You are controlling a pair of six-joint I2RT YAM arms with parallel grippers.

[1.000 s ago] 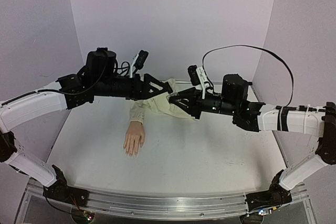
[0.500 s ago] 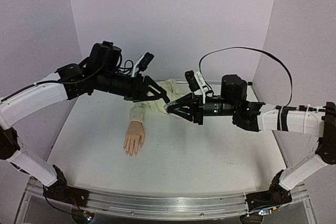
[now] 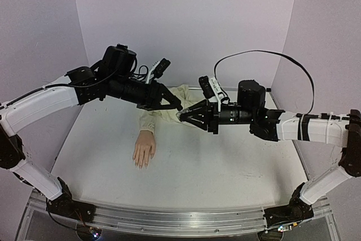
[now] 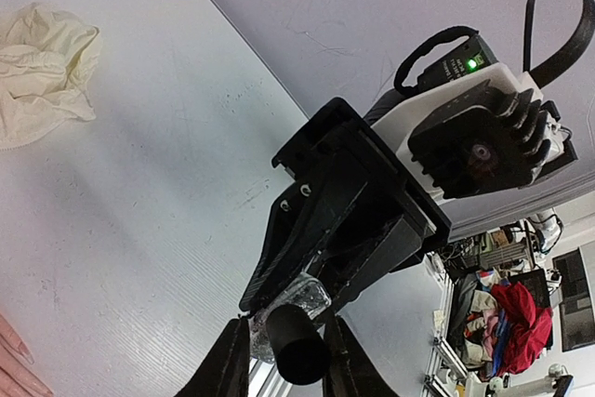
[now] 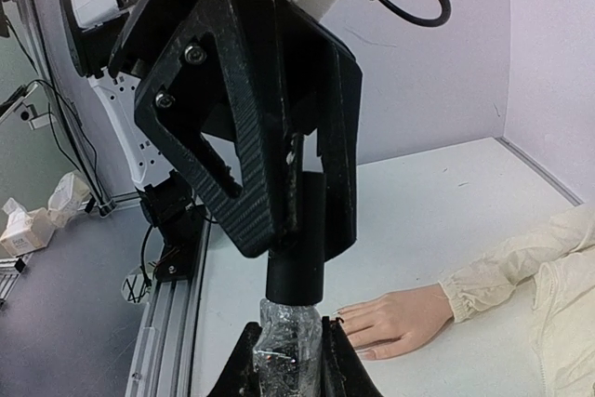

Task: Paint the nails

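Tip to tip in mid-air over the table [image 3: 225, 162]. In the left gripper [image 3: 180, 108], clamped: the cap [image 4: 296, 349]. In the right gripper [image 3: 180, 115], likewise gripped: the bottle [image 5: 288, 337]. Well apart below, flat on the table: the mannequin hand [image 3: 144, 149], with nails [image 5: 350, 311] toward the near edge.

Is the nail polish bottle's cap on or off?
On: black cylindrical cap, in left pincer, sits flush atop clear bottle in right pincer. Unscrewed or not: cannot tell.
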